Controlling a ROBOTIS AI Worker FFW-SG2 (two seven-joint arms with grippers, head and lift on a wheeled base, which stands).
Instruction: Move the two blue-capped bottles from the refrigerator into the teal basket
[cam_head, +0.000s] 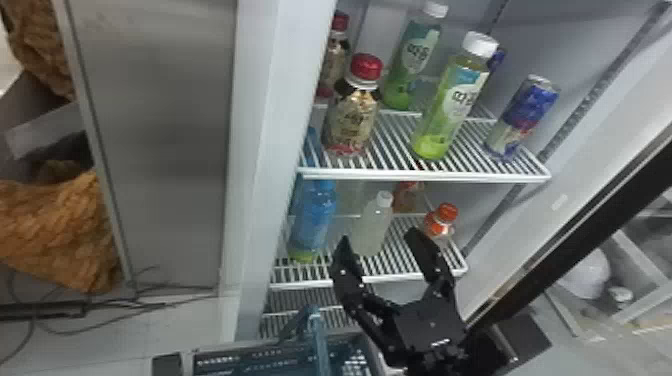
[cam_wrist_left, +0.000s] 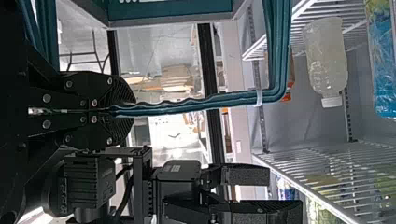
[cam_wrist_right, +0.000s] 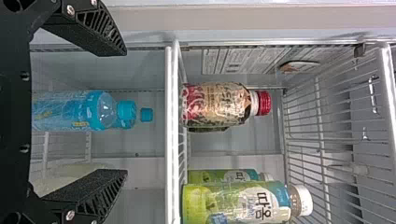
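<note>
Blue-capped bottles (cam_head: 315, 218) stand upright, long axes vertical, tops pointing up.

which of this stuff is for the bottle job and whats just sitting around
For the job:
- two blue-capped bottles
- teal basket
- left gripper, jaws shut on the basket handle
- right gripper, jaws open

Just there:
- red-capped bottles
- green, white-capped bottles
- cloudy bottle
- orange-capped bottle
- blue-and-silver can

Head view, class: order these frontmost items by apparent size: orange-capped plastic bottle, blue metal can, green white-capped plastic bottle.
1. Green white-capped plastic bottle
2. Blue metal can
3. Orange-capped plastic bottle, partly hidden
</note>
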